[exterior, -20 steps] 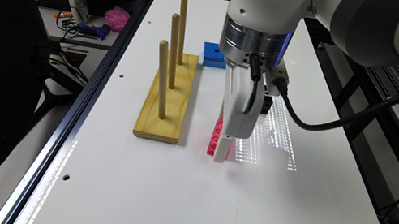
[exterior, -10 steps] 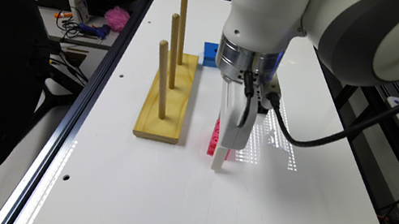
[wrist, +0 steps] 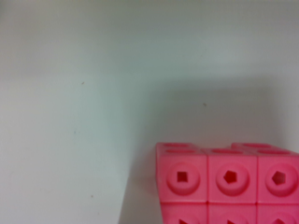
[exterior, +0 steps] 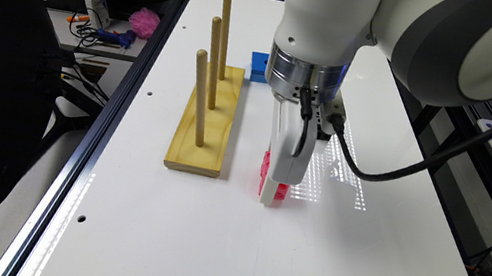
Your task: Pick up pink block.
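Observation:
The pink block (exterior: 264,167) lies on the white table (exterior: 205,252), a bright pink cuboid of linked cubes with round holes. My gripper (exterior: 272,198) hangs straight down over it, its white tip at table height and covering most of the block, so pink shows beside and under the tip. In the wrist view the pink block (wrist: 229,182) sits very close, with three holed cubes of its upper row in sight and the white table behind it. Neither view shows whether the gripper is open or shut.
A wooden base with three upright pegs (exterior: 205,125) stands just to the exterior view's left of the block. A flat blue block (exterior: 257,66) lies behind it. A black cable (exterior: 386,175) loops from the wrist. Table edges run along both sides.
The arm has come down, bringing the gripper lower around the pink block. The block itself has shifted slightly on the table.

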